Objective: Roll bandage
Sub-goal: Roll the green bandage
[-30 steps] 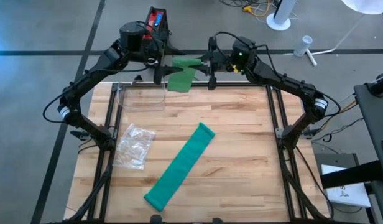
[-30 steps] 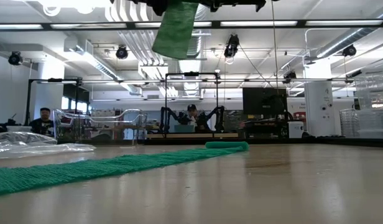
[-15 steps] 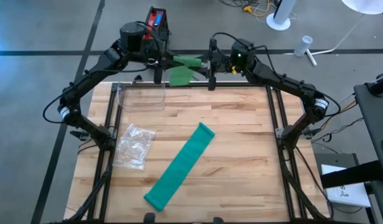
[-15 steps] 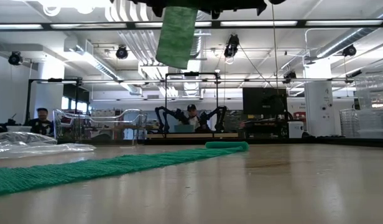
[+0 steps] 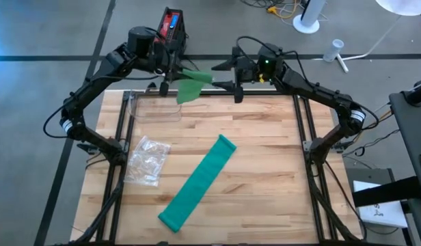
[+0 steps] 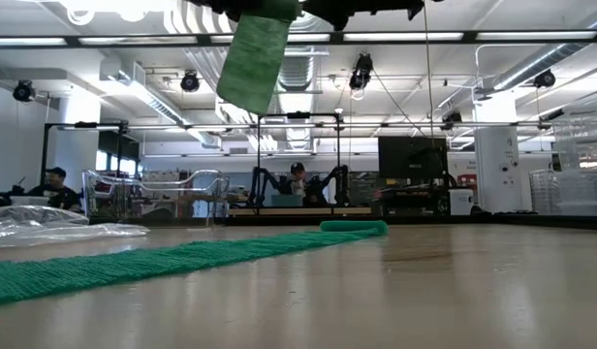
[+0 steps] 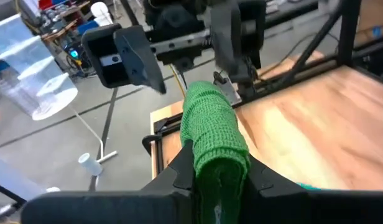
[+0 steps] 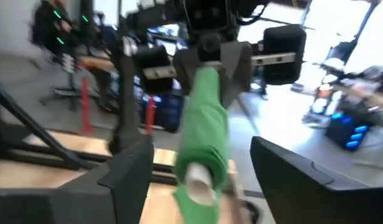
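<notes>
A green bandage roll (image 5: 191, 85) hangs in the air above the table's far edge, and a loose flap (image 6: 252, 58) droops below it. My left gripper (image 5: 171, 76) is shut on the roll's left end. My right gripper (image 5: 228, 74) stands open, its two fingers on either side of the roll's white-cored free end (image 8: 200, 178) without touching it. A second green bandage (image 5: 197, 181) lies flat and unrolled, slantwise on the wooden table (image 5: 265, 157). My left gripper pinches the rolled bandage's end (image 7: 219, 154) between its two fingers, coming nearly level from the table's left side and along the roll. The roll sticks out past the fingertips toward the right gripper, clear of the table, with its loose flap hanging slack.
A crumpled clear plastic bag (image 5: 147, 160) lies at the table's left. A clear plastic container (image 5: 156, 106) stands at the far left under the left gripper. Black frame rails (image 5: 303, 137) run along the table's sides. People sit in the room beyond.
My left gripper has shut on the roll's end and rolled about its own axis. My right gripper has opened and let go of the roll. The hanging flap has swung toward the table's left.
</notes>
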